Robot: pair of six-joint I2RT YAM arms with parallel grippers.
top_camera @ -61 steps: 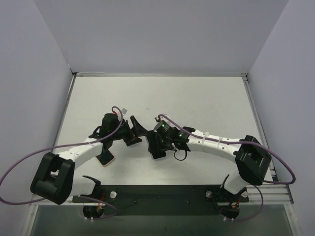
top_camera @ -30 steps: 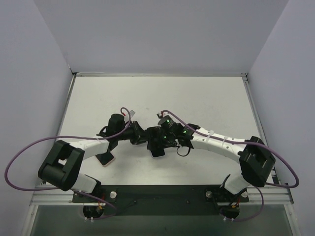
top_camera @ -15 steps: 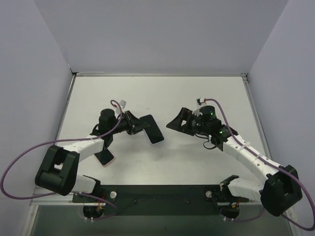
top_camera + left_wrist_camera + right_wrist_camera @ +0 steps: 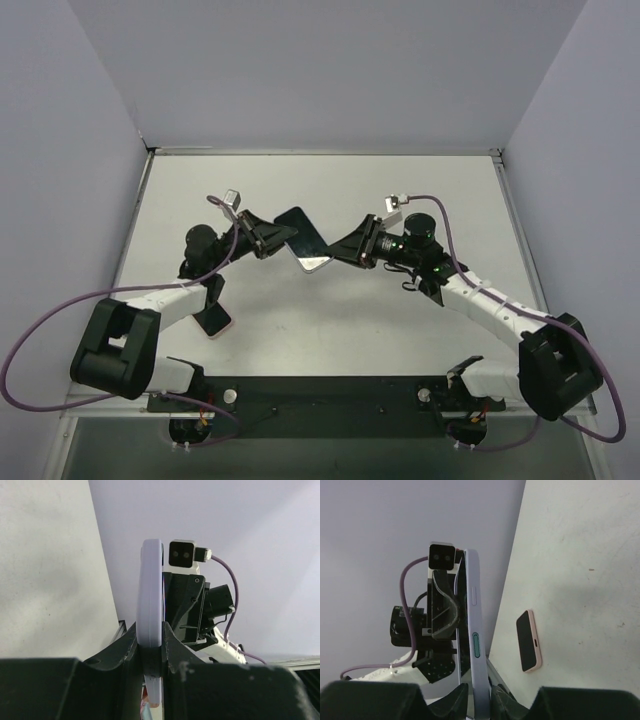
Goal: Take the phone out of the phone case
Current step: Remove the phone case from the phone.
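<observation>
The phone [image 4: 303, 236] is held in the air above the middle of the table [image 4: 420, 190], between the two arms. From above, its dark face is seen tilted, with a pale edge at the near side. The left gripper [image 4: 275, 238] is clenched on the left part of the phone. In the left wrist view the pale lavender edge is seen pressed between the two black fingers [image 4: 125, 647]. The right gripper [image 4: 338, 255] is also closed on the phone, at its near right corner. In the right wrist view the thin edge, with a green button [image 4: 475, 645] on it, stands upright between the fingers, which are touching it on both sides. The two grippers are pointed toward each other, so that the small camera of each wrist is seen behind the phone in the view of the other wrist. A second, pink phone [image 4: 214, 321] is laid flat on the table at the near left, just beside the left arm and well apart from the phone. Its dark side is turned up and its pink rim is seen all around.
</observation>
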